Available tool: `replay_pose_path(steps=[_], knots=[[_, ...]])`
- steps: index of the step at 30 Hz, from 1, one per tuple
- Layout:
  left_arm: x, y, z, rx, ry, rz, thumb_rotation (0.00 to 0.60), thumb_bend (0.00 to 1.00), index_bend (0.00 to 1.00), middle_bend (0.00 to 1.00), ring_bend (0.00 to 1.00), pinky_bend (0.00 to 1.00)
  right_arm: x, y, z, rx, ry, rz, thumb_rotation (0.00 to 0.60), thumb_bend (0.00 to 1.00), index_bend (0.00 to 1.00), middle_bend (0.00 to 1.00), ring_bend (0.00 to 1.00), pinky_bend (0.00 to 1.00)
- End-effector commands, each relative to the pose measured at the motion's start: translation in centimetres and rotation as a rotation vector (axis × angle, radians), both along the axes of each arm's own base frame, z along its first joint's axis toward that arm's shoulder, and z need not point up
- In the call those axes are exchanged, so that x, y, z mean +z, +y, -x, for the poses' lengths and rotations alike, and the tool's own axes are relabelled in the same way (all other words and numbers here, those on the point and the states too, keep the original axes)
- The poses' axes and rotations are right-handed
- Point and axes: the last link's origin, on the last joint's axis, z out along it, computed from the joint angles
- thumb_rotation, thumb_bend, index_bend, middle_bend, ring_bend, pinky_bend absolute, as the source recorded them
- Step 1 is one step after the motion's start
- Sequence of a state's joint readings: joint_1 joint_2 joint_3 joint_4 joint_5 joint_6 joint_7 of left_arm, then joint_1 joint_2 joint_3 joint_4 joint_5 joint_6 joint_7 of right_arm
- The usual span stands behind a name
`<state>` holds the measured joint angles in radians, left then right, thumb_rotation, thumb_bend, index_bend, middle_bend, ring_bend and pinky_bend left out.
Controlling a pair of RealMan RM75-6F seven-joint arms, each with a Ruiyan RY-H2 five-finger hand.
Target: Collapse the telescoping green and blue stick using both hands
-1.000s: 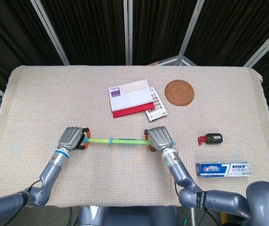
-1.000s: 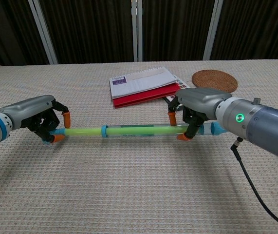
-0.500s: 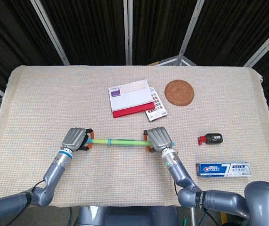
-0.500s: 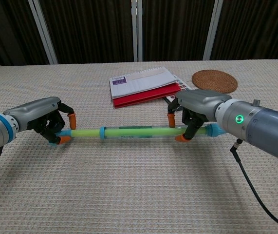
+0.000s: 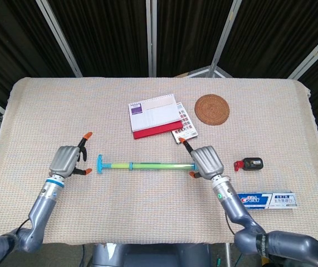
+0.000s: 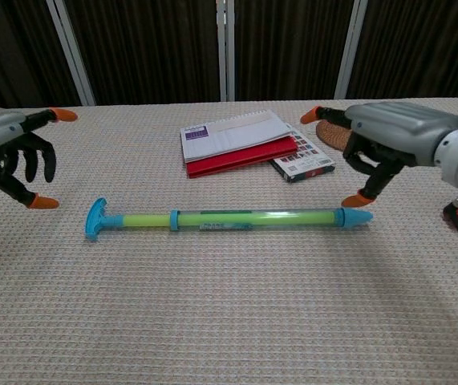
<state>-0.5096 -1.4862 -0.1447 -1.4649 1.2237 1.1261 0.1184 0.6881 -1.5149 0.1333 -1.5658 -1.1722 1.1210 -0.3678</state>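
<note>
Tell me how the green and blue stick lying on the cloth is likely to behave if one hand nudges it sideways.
The stick is a round tube, so it would probably roll, though the flared blue end and the woven tablecloth may check that. It looks like thin translucent plastic, so likely light and stiff. Pushed endwise, its sections might slide together. Both the left hand and right hand are off it.

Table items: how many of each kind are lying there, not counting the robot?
Stick: 1
Calendar: 1
Booklet: 1
Coaster: 1
Toothpaste box: 1
Small black and red gadget: 1
Total: 6
</note>
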Motion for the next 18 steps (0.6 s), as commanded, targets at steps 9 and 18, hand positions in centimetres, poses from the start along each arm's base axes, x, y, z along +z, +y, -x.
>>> replay_pose_path(steps=[9,18], knots=[[8.8,-9.3,3.4,0.052,0.011,-0.198,0.600,0.00,0.00,0.00,0.00,0.00,12.2,6.4,10.2,0.027,-0.007,0.208,0.600,0.00,0.00,0.00,0.00,0.00],[10.2,-12.1,4.8,0.069,0.007,-0.224,0.600,0.00,0.00,0.00,0.00,0.00,13.9,9.4,13.2,-0.034,0.008,0.273,0.600,0.00,0.00,0.00,0.00,0.00]])
